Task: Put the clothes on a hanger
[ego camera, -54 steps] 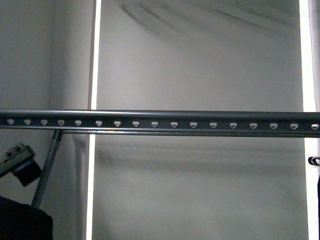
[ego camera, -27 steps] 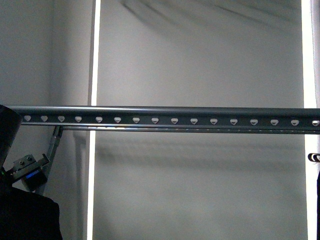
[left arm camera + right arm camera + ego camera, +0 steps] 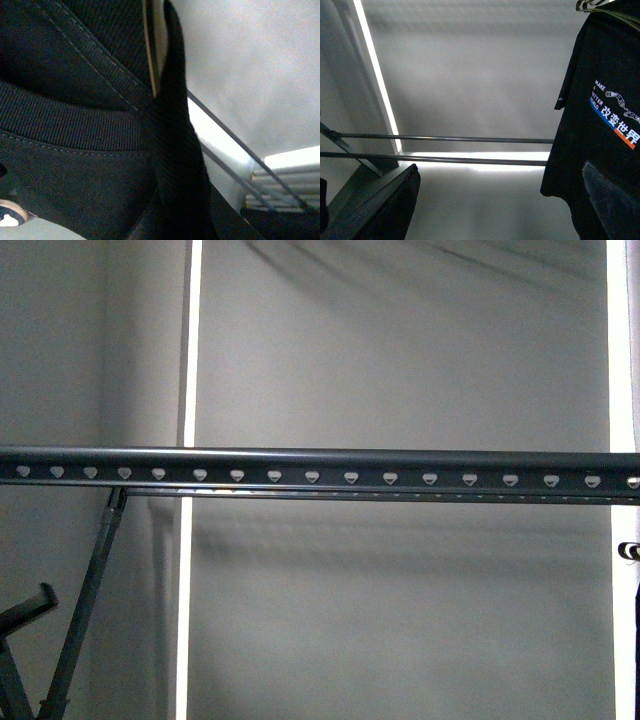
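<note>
The hanger rail, dark grey with a row of pale heart-shaped holes, runs level across the front view. Neither gripper shows there. In the left wrist view the black T-shirt fills most of the picture, with its ribbed collar close up. My left gripper is shut on it and its fingers are hidden by the cloth. My right gripper is open and empty below two thin bars. Beside it hangs a black T-shirt with white lettering. I cannot tell whether it is the same shirt.
A slanted dark strut runs down from the rail's left end, with a dark bracket beside it. A shiny hook shows at the right edge. A thin garment hanger carries the lettered shirt. Grey wall panels with bright vertical strips stand behind.
The black cloth and my left gripper, which showed at the lower left of the front view, have gone out of it. The rail sits slightly higher in the picture.
</note>
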